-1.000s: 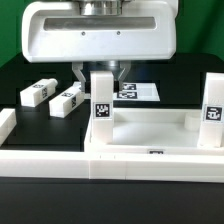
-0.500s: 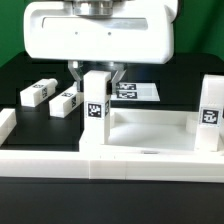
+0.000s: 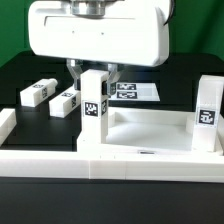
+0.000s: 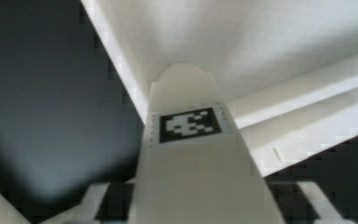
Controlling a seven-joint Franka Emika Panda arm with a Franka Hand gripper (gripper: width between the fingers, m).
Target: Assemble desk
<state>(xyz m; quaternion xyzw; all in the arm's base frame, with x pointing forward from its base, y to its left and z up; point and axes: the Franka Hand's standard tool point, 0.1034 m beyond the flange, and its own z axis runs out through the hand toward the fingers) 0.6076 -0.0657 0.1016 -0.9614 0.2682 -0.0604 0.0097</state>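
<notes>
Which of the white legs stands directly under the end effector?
The upright leg in the desk top's corner on the exterior view's left; the far upright leg and two lying legs sit aside.

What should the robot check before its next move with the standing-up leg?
1. The leg under the gripper stands upright at the desk top corner: ok.
2. The gripper is clear of that leg: cannot tell; its fingers sit on either side.
3. That leg is pushed fully into its socket: cannot tell; the rim hides its base.
4. The other upright leg stands at its corner: ok.
5. The first loose leg and second loose leg lie flat, ready to pick: ok.
</notes>
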